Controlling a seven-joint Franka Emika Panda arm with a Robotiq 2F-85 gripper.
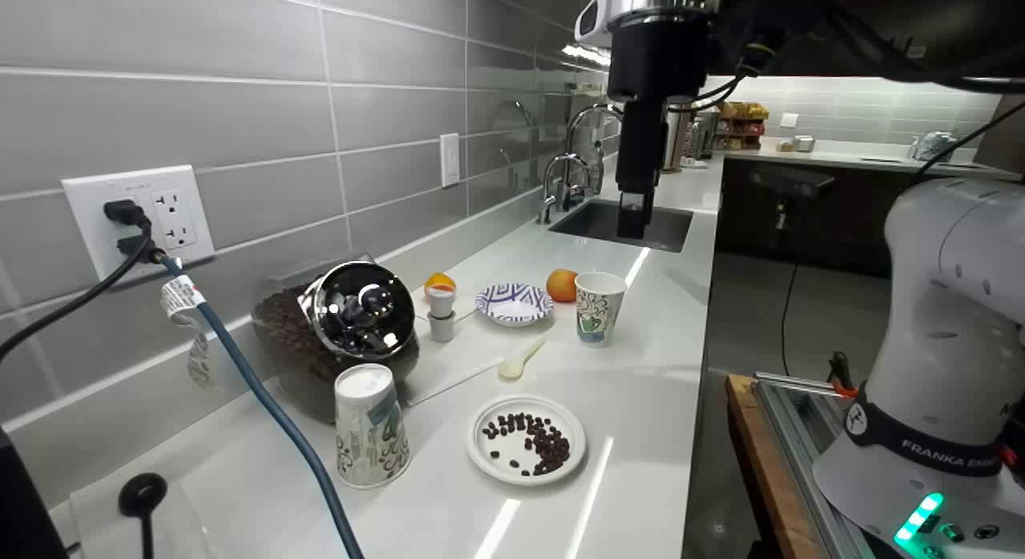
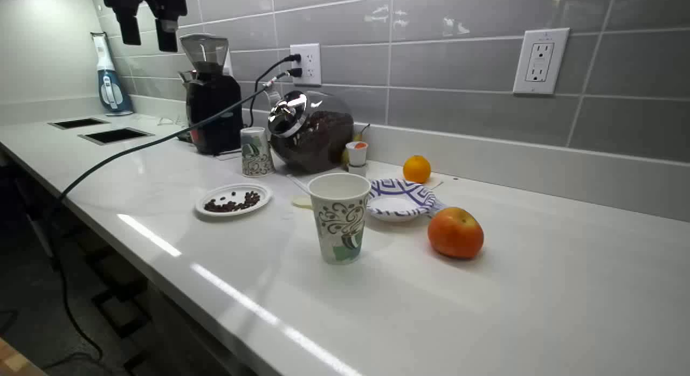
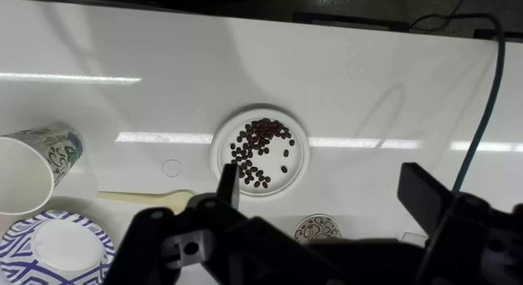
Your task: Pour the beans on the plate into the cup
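In an exterior view we see the white plate (image 1: 511, 447) lying flat on the counter (image 1: 641, 399), carrying the loose dark beans (image 1: 551, 447); near it an upside-down paper cup (image 1: 370, 431) rests mouth down, so we doubt it is the receiver. In an exterior view the upright paper cup (image 2: 340, 225) stands apart from the plate, mouth up and likelier to be the one meant, while our tool (image 2: 149, 39) hangs high above the counter, jaws spread wide with nothing between them. The plate looks like thin pressed paper, so we expect it to be light, ready to flex, and apt to skid on so glossy a counter; the beans should be hard and roll at a slight tilt. In the wrist view they crowd the sides towards the counter's front edge and the upright paper cup, leaving the side facing the blue cable (image 3: 482, 125) nearly bare. There we would pinch the rim, firmly enough not to slip, gently enough not to crease it.
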